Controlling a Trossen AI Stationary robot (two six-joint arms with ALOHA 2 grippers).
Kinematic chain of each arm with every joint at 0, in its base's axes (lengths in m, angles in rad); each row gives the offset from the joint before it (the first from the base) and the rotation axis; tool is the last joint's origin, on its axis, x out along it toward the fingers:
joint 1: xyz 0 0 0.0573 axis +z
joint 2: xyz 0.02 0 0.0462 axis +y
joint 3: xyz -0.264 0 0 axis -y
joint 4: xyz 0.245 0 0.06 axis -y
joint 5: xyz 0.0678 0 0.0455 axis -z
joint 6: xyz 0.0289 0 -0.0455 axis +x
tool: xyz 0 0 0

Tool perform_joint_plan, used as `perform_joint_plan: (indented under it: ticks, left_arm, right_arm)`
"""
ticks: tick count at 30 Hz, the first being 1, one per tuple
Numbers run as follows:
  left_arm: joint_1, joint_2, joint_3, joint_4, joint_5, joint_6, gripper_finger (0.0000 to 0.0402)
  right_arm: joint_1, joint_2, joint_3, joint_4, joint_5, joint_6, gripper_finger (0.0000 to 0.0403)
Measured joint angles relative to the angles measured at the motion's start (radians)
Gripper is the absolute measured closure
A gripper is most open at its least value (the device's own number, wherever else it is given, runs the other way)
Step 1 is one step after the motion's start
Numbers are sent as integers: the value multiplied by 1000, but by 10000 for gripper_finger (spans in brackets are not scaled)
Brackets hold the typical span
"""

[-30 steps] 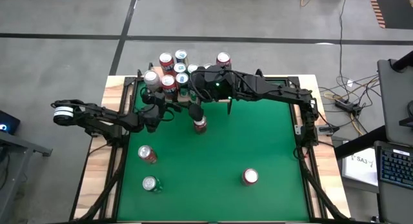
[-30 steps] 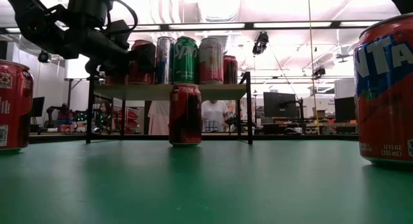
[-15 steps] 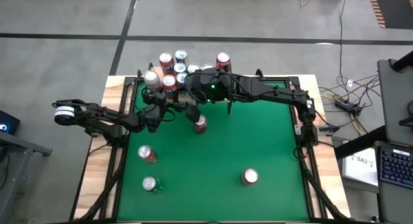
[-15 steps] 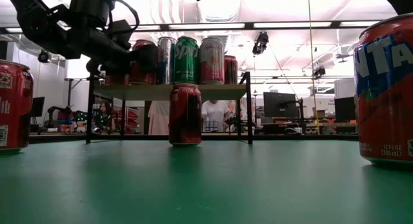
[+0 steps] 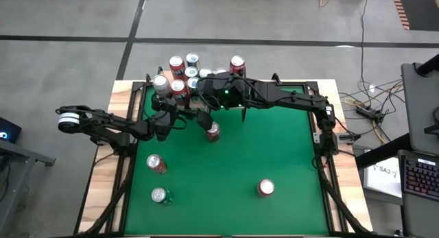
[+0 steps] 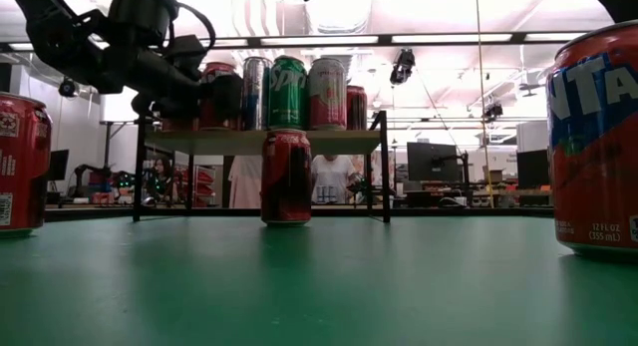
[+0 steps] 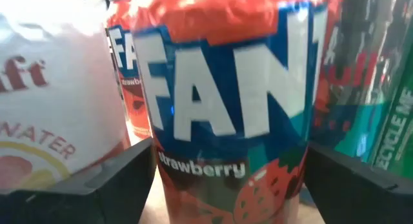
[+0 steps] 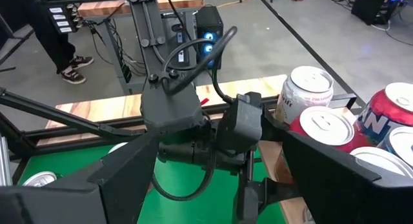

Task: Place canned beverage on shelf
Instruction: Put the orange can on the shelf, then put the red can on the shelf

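My left gripper point(image 6: 204, 87) is up at the shelf point(image 6: 299, 142), at its left end in the low view. The task can, a Fanta can point(image 7: 226, 108), sits inside it, and its base looks to be on the board or nearly so. I cannot tell if I am clamped on it or have already let go. It stands upright, tight in among the cans already there. I judge that I come in from the side, at mid height, so the can slots into the gap without knocking its neighbours.

My right gripper point(image 5: 204, 119) is open and empty. It hangs just in front of the shelf, above a red can point(image 6: 286, 176) that stands on the green table point(image 6: 319, 286). My guess is that it waits to take this one next.

Writing I can read:
- The task can says "FAN", cut off at the edge, with "strawberry" below it and strawberry art.
- The white can point(image 7: 51, 108) beside it shows "ft" and "NATER", both partial.
- The green can point(image 7: 393, 133) on the other side reads "RECYCLE ME" running sideways.
- The big red can point(image 6: 598, 137) close to the low camera shows "NTA" and "12 FL OZ (355 mL)".
- The lettering on the other shelf cans is too small to read.
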Motion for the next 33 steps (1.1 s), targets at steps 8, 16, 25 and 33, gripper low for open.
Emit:
perform_joint_plan:
  ticks: [8,16,25,33]
  left_arm:
    - [0,-7,0,5,-1,8,41]
    - [0,-50,1,7,-1,8,41]
    - [-4,-106,2,-42,3,4,41]
    - [-19,-165,2,-82,2,-5,41]
  right_arm:
    - [0,0,0,0,0,-8,78]
    - [0,0,0,0,0,-20,78]
    - [0,0,0,-1,0,-26,78]
    - [0,0,0,0,0,-26,78]
